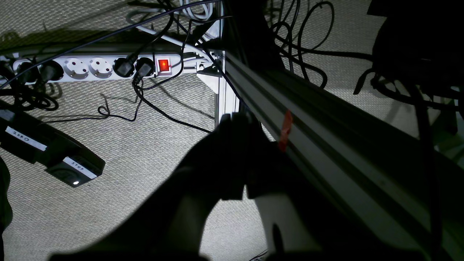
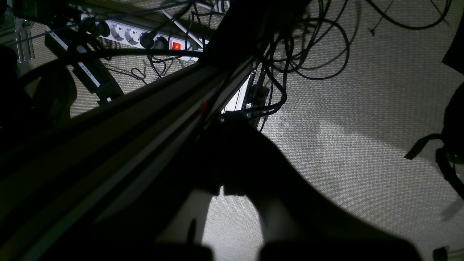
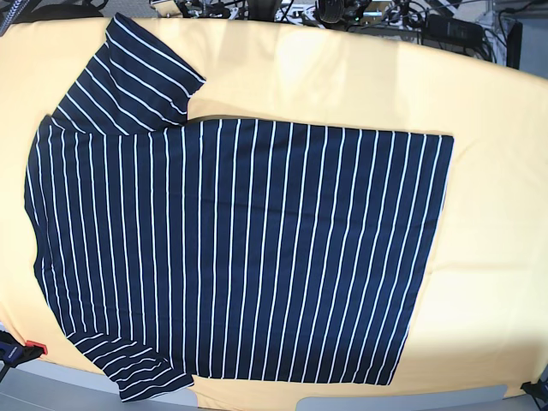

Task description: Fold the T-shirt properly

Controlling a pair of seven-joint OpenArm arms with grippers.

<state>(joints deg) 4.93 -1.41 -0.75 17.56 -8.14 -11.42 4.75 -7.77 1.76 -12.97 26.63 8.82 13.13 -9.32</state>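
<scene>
The T-shirt (image 3: 231, 248), dark navy with thin white stripes, lies spread flat on the yellow table (image 3: 342, 77). Its collar end is at the left and its hem at the right. One sleeve points to the far left corner, the other to the near left edge. Neither gripper shows in the base view. In the left wrist view my left gripper (image 1: 237, 123) is a dark silhouette over the carpet floor, fingertips together, holding nothing. My right gripper (image 2: 232, 125) looks the same in the right wrist view. Both are away from the shirt.
An aluminium frame rail (image 1: 326, 119) runs beside each gripper, also in the right wrist view (image 2: 127, 119). A white power strip (image 1: 98, 67) with a lit red switch, loose black cables (image 2: 308, 54) and a black box labelled STOP (image 1: 78, 170) lie on the floor.
</scene>
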